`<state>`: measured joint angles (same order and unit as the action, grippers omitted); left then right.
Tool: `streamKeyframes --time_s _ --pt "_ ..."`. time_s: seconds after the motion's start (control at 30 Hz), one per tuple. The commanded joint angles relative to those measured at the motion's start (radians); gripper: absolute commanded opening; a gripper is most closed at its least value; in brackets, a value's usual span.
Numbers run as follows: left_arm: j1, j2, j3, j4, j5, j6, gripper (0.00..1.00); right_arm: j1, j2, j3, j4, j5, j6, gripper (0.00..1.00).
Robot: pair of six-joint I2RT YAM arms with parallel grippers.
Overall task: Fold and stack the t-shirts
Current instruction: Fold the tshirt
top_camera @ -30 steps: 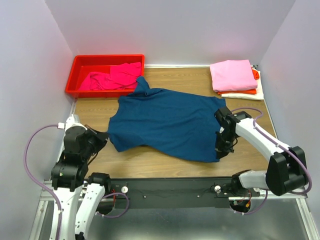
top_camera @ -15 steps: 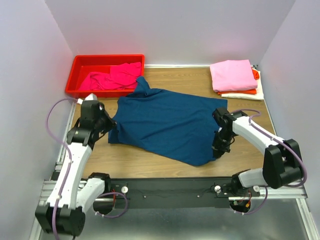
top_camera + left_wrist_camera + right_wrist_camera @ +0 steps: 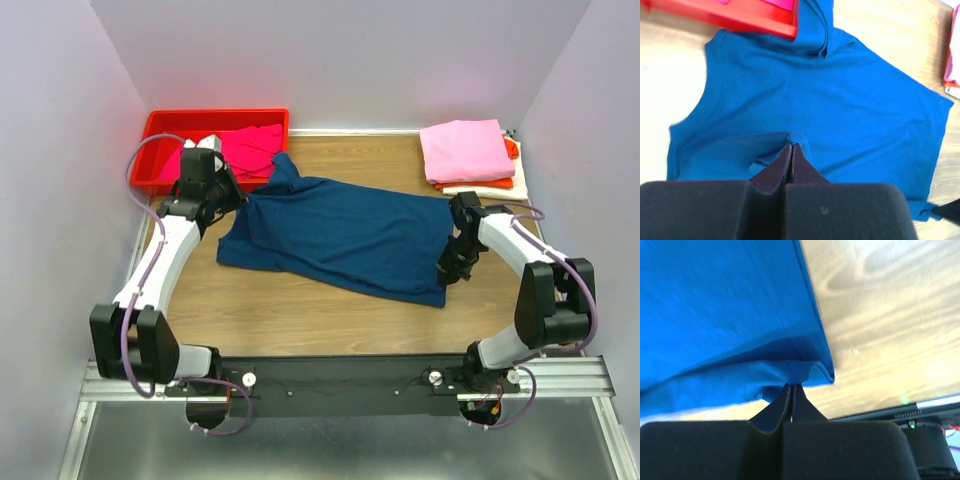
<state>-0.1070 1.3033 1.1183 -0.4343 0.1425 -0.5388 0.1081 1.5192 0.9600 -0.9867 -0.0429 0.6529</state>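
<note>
Wrinkled navy t-shirt [image 3: 340, 235] lies spread, perhaps touching the red bin [image 3: 215, 114]; left gripper [image 3: 791, 147] and right gripper [image 3: 791, 388] pinch its edges.

So the spread-out t-shirt [image 3: 340, 240] lies across the middle of the worktop [image 3: 300, 310], with one sleeve reaching the bin [image 3: 160, 125] in the far-left corner. More t-shirts [image 3: 245, 150] sit inside that bin. Over in the far-right corner is the stack of folded t-shirts [image 3: 465, 150]. The left end effector [image 3: 238, 197] is at the shirt's far-left edge, the right end effector [image 3: 450, 270] at its near-right corner.
</note>
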Motion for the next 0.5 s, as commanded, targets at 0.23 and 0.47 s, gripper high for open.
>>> streamKeyframes --time_s 0.23,0.47 --pt "-0.003 0.207 0.161 0.12 0.082 0.111 0.0 -0.105 0.091 0.066 0.106 0.028 -0.027 0.0" --pt "-0.003 0.234 0.209 0.094 0.037 0.108 0.0 -0.134 0.121 0.129 0.111 0.021 -0.033 0.0"
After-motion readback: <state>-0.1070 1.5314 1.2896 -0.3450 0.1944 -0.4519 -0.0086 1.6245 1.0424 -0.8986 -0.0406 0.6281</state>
